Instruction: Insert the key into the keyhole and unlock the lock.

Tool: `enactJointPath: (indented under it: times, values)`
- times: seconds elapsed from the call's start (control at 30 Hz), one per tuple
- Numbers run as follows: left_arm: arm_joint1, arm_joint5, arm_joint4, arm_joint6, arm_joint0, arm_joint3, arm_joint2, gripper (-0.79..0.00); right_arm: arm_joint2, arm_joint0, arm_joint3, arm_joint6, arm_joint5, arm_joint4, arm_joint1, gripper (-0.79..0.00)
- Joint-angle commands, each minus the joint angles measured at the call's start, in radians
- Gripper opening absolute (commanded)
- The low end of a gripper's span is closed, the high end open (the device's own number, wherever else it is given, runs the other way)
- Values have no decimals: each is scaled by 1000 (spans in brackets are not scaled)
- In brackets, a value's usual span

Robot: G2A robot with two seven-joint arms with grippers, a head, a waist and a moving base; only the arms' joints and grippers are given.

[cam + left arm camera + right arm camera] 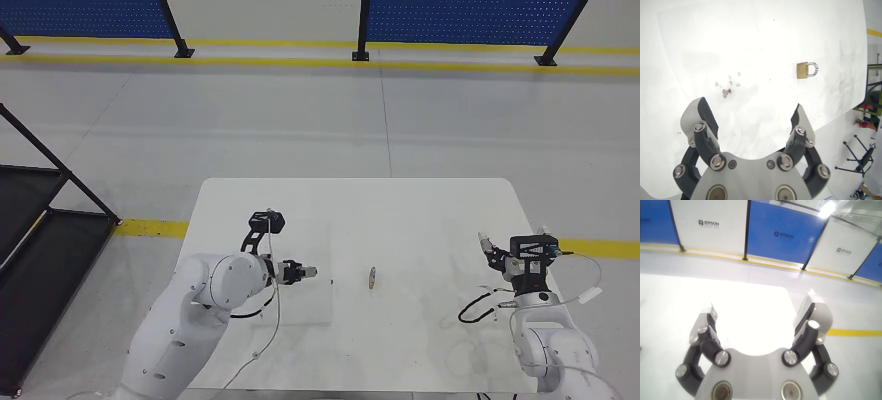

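Observation:
A small brass padlock (802, 70) with a silver shackle lies on its side on the white table (420, 220); it shows near the middle in the top view as the padlock (372, 278). A small silver key (725, 93) lies flat among dark specks, between the padlock and my left gripper (750, 102). That left gripper (308, 271) is open and holds nothing, a short way from the key. My right gripper (762, 300) is open and holds nothing near the table's right edge, far from both, seen from above as the right gripper (514, 240).
A black cable (480, 305) loops on the table beside the right arm. A black metal rack (40, 250) stands on the floor left of the table. Blue and white fence panels (783, 236) stand beyond the far edge.

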Motion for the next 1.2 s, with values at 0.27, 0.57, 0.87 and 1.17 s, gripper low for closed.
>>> enactJointPath:
  times: [0.27,0.57,0.87,1.17]
  values:
    - [2,40,65,-25,0,66,44,0,0,0,0,0,0,0,0,0]
    - [3,68,125,-2,14,60,60,-3,0,0,0,0,0,0,0,0]
    - [0,69,124,29,7,108,65,-385,0,0,0,0,0,0,0,0]
    - [-5,49,97,61,-12,171,76,-400,0,0,0,0,0,0,0,0]
